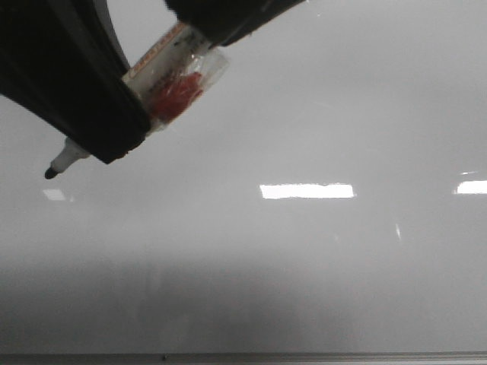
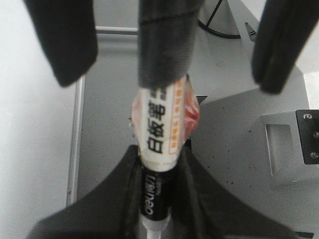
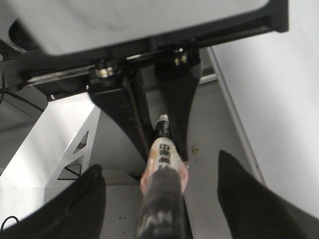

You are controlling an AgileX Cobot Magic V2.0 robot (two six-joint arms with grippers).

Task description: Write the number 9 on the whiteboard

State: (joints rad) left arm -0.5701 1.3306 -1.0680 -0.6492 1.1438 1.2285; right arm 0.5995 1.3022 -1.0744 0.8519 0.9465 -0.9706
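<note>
White-barrelled marker (image 1: 163, 68) with black tip, black lower band, printed label and crumpled clear wrap with red patch around its middle; grey speckled worktop (image 2: 234, 144), black cable (image 2: 217, 22) beyond it.

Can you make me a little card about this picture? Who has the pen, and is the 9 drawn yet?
pen: marker, cap off, black tip bare
held by: left pincer, shut on the barrel
right pincer: open, one finger each side of the marker's back end, not gripping
whiteboard: glossy, only light reflections showing
number 9: no line drawn yet
tip touching board: cannot tell
</note>
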